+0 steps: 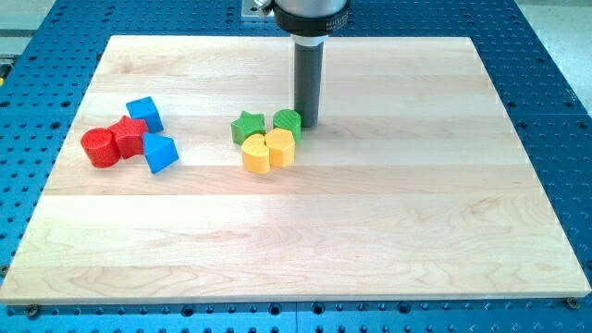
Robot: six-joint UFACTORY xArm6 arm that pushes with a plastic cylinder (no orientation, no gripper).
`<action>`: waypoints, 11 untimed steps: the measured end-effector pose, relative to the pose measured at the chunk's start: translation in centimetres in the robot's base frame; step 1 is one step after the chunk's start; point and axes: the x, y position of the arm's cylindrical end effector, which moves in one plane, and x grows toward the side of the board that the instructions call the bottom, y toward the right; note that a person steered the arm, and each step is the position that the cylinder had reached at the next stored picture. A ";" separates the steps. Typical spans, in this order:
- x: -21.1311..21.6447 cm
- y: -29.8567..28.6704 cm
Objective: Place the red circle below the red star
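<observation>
The red circle [99,147] lies at the view's left on the wooden board, touching the left side of the red star [129,136]. My tip [307,124] stands near the board's middle top, far to the right of both red blocks. It is right next to the green round block [288,121], on its right side.
A blue cube [145,113] sits above the red star and a blue triangular block [160,153] to its lower right. A green star [247,127], a yellow heart [257,154] and a yellow many-sided block [280,145] cluster left of and below my tip.
</observation>
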 end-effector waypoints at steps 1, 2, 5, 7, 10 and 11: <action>0.0 0.0; -0.7 0.0; -7.4 -17.9; -0.5 -28.5; 6.8 -26.4; 8.1 -28.1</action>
